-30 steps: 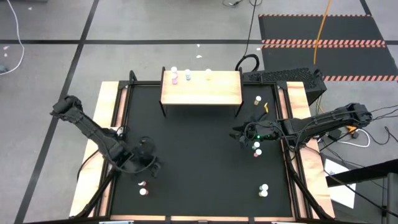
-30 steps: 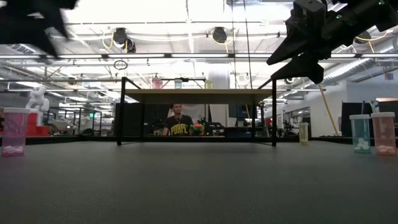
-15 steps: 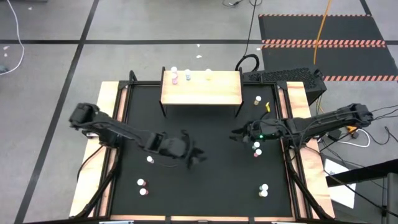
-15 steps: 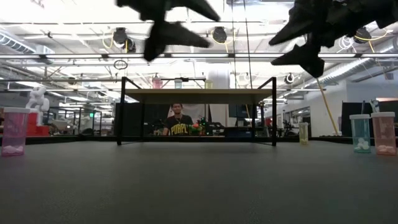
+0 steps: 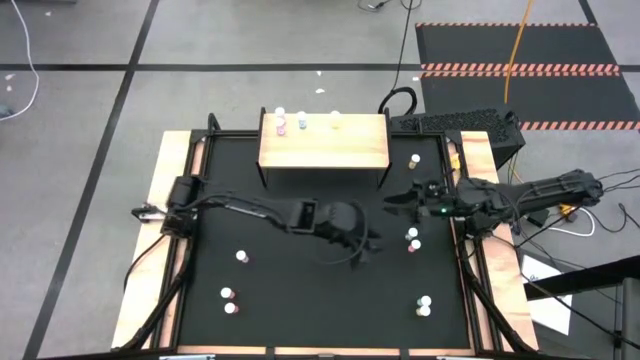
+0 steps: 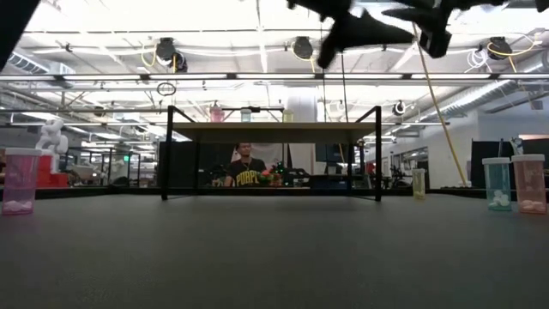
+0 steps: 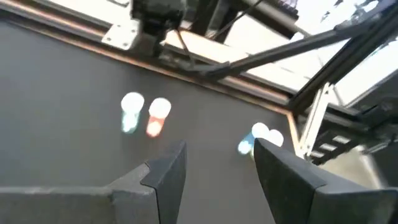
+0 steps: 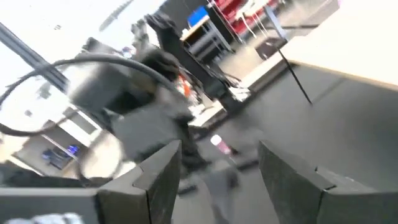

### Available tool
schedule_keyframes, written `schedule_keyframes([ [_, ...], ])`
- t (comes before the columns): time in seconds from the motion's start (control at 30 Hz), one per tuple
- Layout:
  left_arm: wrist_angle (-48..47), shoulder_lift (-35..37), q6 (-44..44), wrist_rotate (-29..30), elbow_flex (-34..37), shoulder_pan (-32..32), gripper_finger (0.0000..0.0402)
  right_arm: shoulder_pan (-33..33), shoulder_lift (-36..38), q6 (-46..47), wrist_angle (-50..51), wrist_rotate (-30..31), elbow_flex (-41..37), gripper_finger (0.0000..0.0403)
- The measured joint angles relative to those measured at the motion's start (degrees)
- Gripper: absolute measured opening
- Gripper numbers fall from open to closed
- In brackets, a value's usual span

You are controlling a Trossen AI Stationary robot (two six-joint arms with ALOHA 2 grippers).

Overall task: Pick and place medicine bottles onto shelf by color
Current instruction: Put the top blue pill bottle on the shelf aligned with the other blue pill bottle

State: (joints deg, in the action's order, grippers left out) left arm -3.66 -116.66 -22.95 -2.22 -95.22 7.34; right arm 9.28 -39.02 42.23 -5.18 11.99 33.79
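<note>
Four small bottles (image 5: 302,122) stand on the light-wood shelf (image 5: 325,150); the shelf also shows in the low view (image 6: 274,132). Other white-capped bottles stand loose on the black mat: a pair (image 5: 412,240), one near the shelf (image 5: 414,160), a pair near the front right (image 5: 424,306), and three at the left (image 5: 232,300). My left gripper (image 5: 368,248) is open and empty above the mat's middle, left of the pair, which shows as a blue and a red bottle (image 7: 144,116). My right gripper (image 5: 392,204) is open and empty, beside the shelf's right legs.
Wooden strips (image 5: 168,200) border the mat left and right. In the low view a pink bottle (image 6: 19,180) stands at the left, and yellow, blue and pink ones (image 6: 497,184) at the right. A person (image 6: 246,168) sits far behind the shelf.
My left arm has swung fast from the table's near left, across the middle, toward the right edge, and now reaches close to the bottle pair. My right gripper has risen a little and drawn slightly toward the far edge. No bottle has moved.
</note>
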Motion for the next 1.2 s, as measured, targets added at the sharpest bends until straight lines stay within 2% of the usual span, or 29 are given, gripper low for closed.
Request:
schedule_keyframes([
  [0.5, -0.77, -17.05, 5.88, -4.77, -21.24, -4.34, 0.0189, 1.68, 6.37, -3.6, -3.29, 0.15, 0.01, 0.0208],
  [0.7, 2.21, -19.21, 8.15, -5.09, -22.41, -6.66, 0.0189, 1.66, 7.6, -5.83, -3.15, 1.91, 0.01, 0.0208],
  [0.8, 7.23, -21.25, 10.37, -6.77, -22.44, -7.38, 0.0189, 1.66, 7.64, -5.59, -3.2, 3.85, 0.01, 0.0208],
  [0.9, 17.85, -24.84, 15.55, -8.94, -22.38, -7.26, 0.0189, 1.61, 7.64, -5.79, -2.96, 4.7, 0.01, 0.0208],
  [1.03, 26.37, -28.65, 20.29, -9.02, -22.46, -6.85, 0.0189, 1.63, 7.64, -5.58, -2.32, 4.68, 0.01, 0.0208],
  [1.2, 24.73, -32.37, 20.1, -8.2, -22.3, -7.54, 0.0189, 1.63, 7.64, -4.05, -2.29, 4.81, -0.01, 0.0208],
])
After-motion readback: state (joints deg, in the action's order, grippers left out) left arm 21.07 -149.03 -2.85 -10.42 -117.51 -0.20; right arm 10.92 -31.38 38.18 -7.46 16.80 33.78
